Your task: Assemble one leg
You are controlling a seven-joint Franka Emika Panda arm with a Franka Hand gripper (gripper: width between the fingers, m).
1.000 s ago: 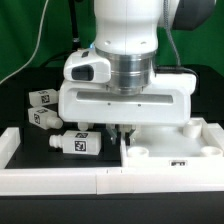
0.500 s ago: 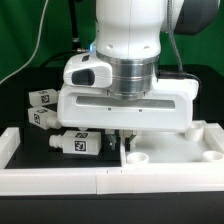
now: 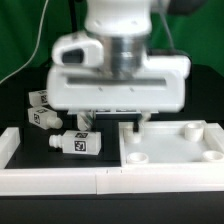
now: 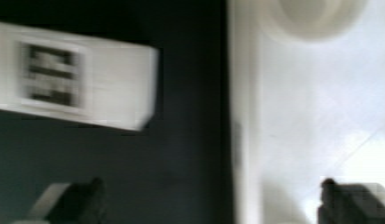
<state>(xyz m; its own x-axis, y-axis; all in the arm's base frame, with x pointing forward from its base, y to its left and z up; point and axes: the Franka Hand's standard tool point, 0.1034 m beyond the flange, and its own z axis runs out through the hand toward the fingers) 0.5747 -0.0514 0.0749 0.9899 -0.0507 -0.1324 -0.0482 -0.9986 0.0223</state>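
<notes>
Hovering gripper (image 3: 114, 120), jaws apart, leg (image 3: 78, 141) lying beside socketed panel (image 3: 170, 146)

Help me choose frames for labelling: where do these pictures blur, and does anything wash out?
Exterior view: the gripper and the arm above it are smeared, while the leg lying in front looks fairly crisp. Wrist view: everything is soft, the tag on a leg is unreadable, and the white panel is blown out to near featureless glare.

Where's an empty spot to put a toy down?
Bare black table between the lying leg and the front white wall; also the panel, flat between its sockets. Crowded where the legs bunch beside the gripper.
</notes>
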